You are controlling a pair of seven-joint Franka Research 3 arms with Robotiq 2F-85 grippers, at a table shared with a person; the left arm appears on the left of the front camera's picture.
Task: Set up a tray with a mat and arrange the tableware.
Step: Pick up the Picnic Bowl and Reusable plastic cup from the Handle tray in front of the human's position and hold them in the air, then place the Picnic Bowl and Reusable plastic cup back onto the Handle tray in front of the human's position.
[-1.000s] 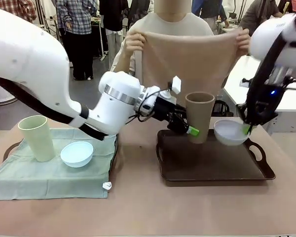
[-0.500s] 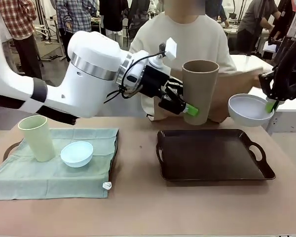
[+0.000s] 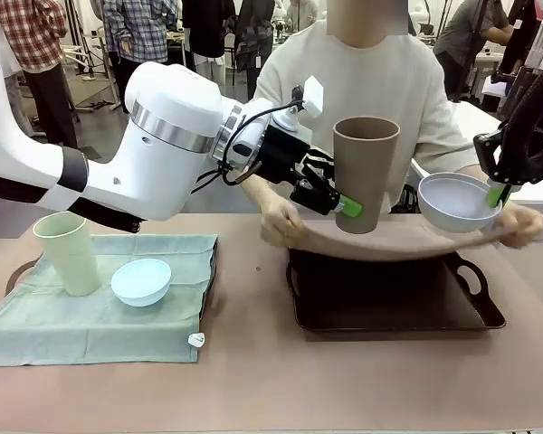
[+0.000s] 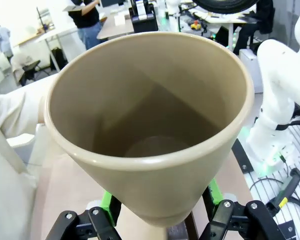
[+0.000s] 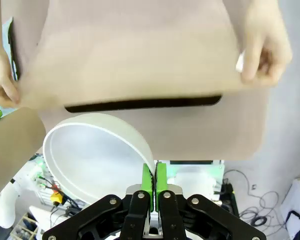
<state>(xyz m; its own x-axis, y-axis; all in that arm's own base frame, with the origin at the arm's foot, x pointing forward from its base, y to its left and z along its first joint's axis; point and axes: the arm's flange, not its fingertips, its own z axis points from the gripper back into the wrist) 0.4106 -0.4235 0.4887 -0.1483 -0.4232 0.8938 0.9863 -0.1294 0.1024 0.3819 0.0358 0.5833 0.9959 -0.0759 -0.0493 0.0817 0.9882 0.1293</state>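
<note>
Mat (image 3: 389,242) now lowered over tray (image 3: 475,312); end effectors clamp brown tumbler (image 3: 366,172), white bowl (image 3: 452,201).

tray (image 3: 478,318) — blocked: person's mat (image 3: 389,242), hands over it | table front (image 3: 271,380) — free

The tabletop (image 3: 253,380) carries a dark tray (image 3: 389,312) at right and a pale green cloth (image 3: 90,330) at left, draped over a second tray (image 3: 16,271).

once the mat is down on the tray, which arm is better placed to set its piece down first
Probably left: its jaws hold the brown tumbler upright above the mat's left part, while the white bowl hangs over the tray's right end.
</note>
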